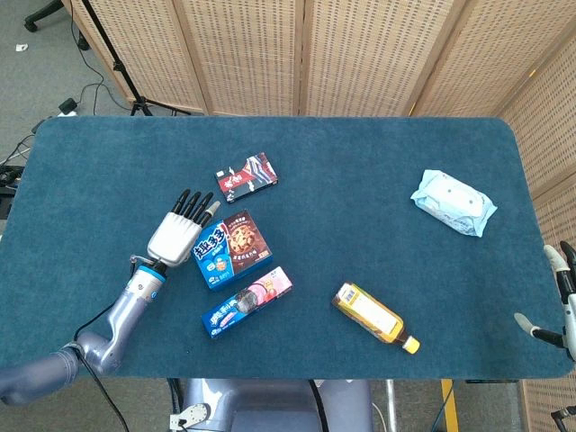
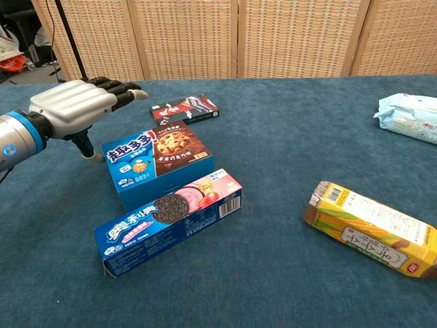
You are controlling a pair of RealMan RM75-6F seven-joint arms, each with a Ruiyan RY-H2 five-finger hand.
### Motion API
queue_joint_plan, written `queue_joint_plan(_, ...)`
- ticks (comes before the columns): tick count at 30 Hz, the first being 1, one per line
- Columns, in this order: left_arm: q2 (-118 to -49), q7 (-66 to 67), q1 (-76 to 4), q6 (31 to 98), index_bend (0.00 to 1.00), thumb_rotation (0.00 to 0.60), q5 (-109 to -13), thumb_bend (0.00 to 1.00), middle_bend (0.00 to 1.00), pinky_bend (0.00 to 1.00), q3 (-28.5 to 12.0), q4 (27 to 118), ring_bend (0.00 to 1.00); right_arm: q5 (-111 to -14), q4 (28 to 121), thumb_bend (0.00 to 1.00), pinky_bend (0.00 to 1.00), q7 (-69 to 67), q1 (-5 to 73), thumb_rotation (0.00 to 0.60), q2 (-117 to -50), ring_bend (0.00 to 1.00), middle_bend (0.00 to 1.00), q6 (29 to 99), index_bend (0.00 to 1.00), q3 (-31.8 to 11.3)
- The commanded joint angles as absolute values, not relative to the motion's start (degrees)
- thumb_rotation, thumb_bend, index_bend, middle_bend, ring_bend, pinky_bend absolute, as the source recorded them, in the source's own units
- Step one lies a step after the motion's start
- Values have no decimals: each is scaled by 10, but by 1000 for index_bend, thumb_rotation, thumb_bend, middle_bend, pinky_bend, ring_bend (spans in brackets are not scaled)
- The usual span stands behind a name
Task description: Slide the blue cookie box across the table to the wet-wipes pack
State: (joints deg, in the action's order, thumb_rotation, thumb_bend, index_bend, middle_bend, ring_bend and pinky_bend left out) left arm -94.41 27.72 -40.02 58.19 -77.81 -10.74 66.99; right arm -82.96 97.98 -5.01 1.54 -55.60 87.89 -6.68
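Blue cookie box lies flat on the teal table, left of centre, long side roughly parallel to the near edge, slightly tilted, in the chest view. Left hand sits against the box's left side, fingers extended and held close together, palm flat, holding nothing; contact between palm edge and box looks likely but cannot be confirmed. Long sandwich-cookie box lies just in front of the blue box, touching or nearly so. Small dark red box lies just behind. Yellow drink bottle lies on its side near the front edge. Wet-wipes pack lies well apart, far right. Right hand shows only at the right frame edge, fingers apart, holding nothing.
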Motion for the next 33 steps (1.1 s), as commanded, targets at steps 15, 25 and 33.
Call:
queue_joint_plan(15,-898,310,-393,593,0,600,-780,0,0,0,-81,724,0,-829,980,0,0,-55,15,600,-554,0,0,879,0,-67)
queue_joint_plan(25,-877,343,-386,595,0,600,-802,0,0,0,-47,793,0,-834,983,0,0,-55,13,600,-553,0,0,884,0,-66)
queue_joint_plan(33,-921,340,-399,611,0,600,-820,0,0,0,-56,754,0,-832,982,0,0,-61,14,600,-551,0,0,881,0,-67)
